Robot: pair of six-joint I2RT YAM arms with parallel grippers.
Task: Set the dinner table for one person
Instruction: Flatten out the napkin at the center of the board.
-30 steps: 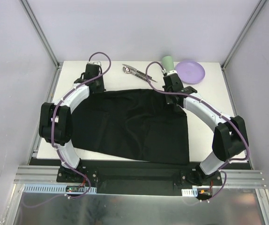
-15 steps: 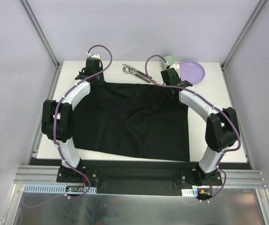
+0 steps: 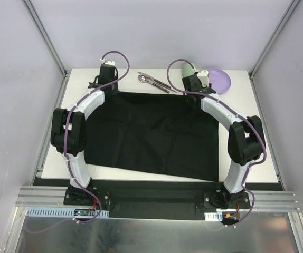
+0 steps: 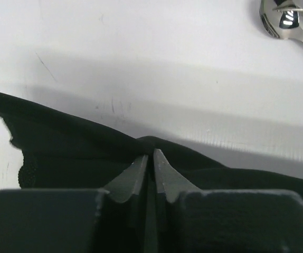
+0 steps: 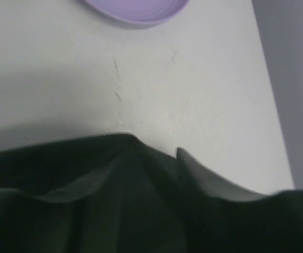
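Note:
The black cloth mat (image 3: 151, 134) lies spread over the white dinner table (image 3: 80, 79). My left gripper (image 3: 101, 88) is at the mat's far left corner. In the left wrist view its jaws (image 4: 150, 153) stand only a sliver apart, with the mat's edge (image 4: 77, 147) bunched up at their tips. My right gripper (image 3: 193, 90) is at the far right corner. In the right wrist view it (image 5: 146, 155) stands open, jaws wide apart, and the mat's corner (image 5: 122, 145) lies peaked between them.
A metal spoon with other cutlery (image 3: 151, 80) (image 4: 283, 21) lies just beyond the mat's far edge. A pale green cup (image 3: 187, 67) stands behind my right wrist, next to a purple plate (image 3: 218, 80) (image 5: 135, 10). Grey frame rails border the table.
Both arms reached toward the far side, pulling the mat's far edge out flat and straight. The right jaws opened off the corner. The left jaws eased apart slightly.

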